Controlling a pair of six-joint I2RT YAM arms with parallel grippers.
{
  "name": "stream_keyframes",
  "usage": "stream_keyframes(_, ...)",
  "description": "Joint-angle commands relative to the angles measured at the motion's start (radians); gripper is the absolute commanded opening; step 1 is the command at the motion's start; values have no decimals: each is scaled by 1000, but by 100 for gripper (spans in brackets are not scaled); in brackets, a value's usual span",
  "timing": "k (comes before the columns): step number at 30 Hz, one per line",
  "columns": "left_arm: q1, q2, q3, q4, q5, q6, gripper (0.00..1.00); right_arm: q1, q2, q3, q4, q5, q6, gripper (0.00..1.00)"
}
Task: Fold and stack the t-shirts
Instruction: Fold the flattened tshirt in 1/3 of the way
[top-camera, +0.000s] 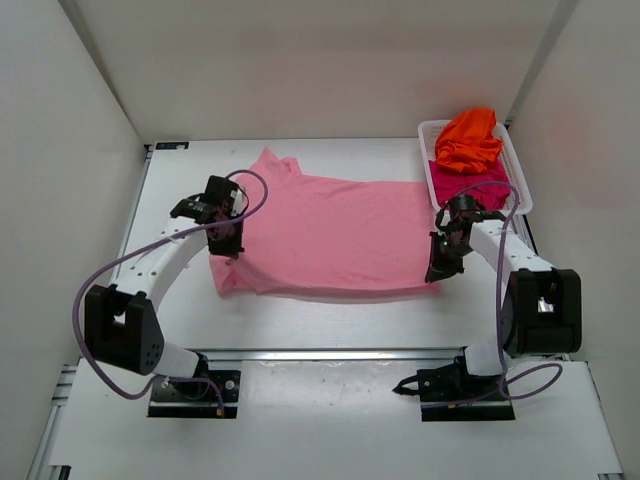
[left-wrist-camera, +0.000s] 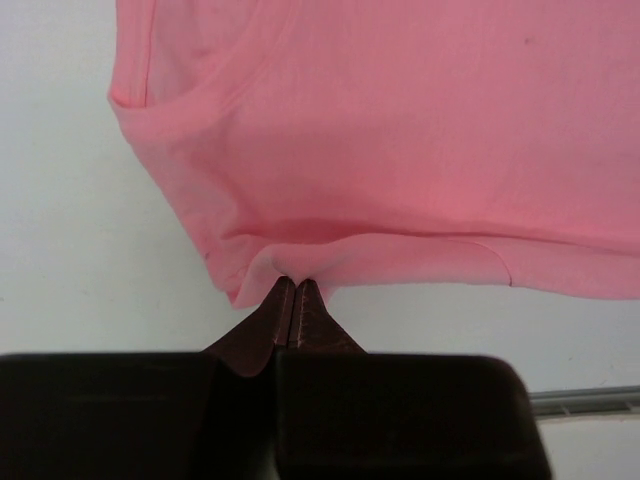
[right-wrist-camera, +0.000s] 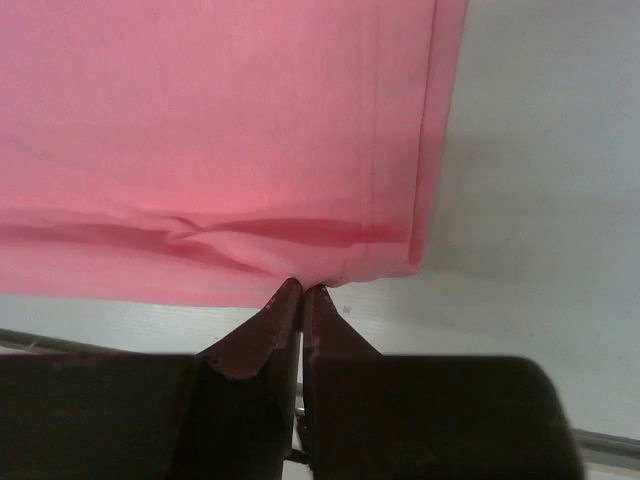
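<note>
My left gripper (left-wrist-camera: 295, 283) & right gripper (right-wrist-camera: 303, 288) were clamped tight on the near-edge corners of the soft light-pink fabric t-shirt (top-camera: 330, 230), spread flat on the white table (top-camera: 300, 320). Risk: thin pinches cd slip w/ uneven lift, bunching the fold.

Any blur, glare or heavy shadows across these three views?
Top view: sharp, even light, faint shadow along the near edge of the pink shirt. Left wrist: left fingers dark and soft-focused, shirt clear. Right wrist: right fingers equally blurred; no glare.
</note>
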Motion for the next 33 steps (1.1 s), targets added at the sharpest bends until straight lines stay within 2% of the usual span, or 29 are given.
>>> stream_keyframes(1, 6, 26, 73, 52, -18, 1, 0, -5, 35, 60, 29, 13, -25, 1)
stream_keyframes(15, 35, 242, 268, 72, -30, 26, 0, -25, 178, 180, 35, 22, -37, 0)
stream_keyframes(31, 39, 345, 388, 80, -42, 33, 0, -20, 255, 255, 32, 33, -39, 0)
stream_keyframes(32, 36, 351, 395, 73, -44, 42, 0, -21, 258, 262, 33, 39, -36, 0)
stream_keyframes(33, 39, 363, 401, 76, -41, 38, 6, -15, 264, 270, 33, 34, -28, 0)
